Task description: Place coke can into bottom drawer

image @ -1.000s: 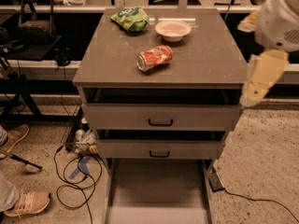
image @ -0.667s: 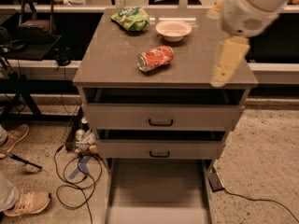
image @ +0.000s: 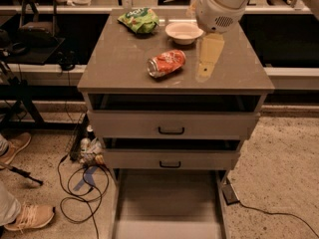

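The coke can (image: 166, 63) is lying sideways on the cabinet top (image: 117, 68). The gripper (image: 206, 66) is hovering just right of it, fully open. The bottom drawer (image: 167, 203) is sitting open.

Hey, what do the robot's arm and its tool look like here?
The arm is a bulky rounded white shell with a small perforated grille. The tool, above the cabinet top beside the coke can, is flat, pale cream-yellow and tapered. No cables visible.
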